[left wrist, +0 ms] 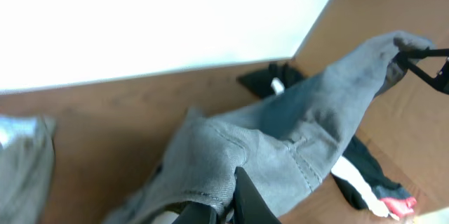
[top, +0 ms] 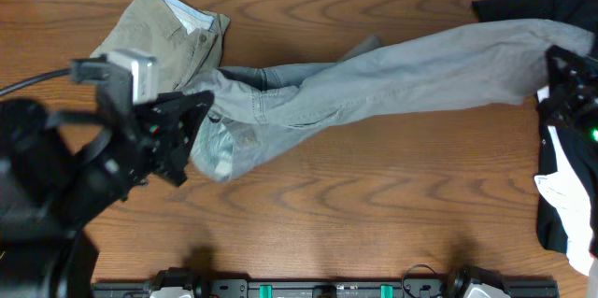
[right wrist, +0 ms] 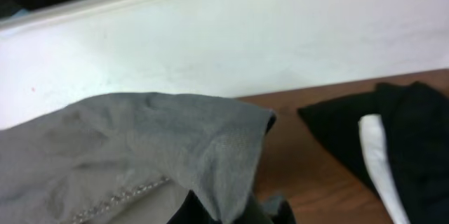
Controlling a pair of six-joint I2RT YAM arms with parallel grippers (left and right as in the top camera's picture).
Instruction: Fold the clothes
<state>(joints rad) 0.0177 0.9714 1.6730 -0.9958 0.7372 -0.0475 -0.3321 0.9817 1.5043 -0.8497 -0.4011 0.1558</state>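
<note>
Grey garment [top: 374,78]: long axis stretched between my left gripper [top: 194,119] and right gripper [top: 553,78], each clamped on one end.

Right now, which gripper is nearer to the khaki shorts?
Left. The left gripper is high above the table, on the same side as the khaki shorts, gripping the grey garment. The right gripper holds that garment's other end, far off at the right side.
</note>
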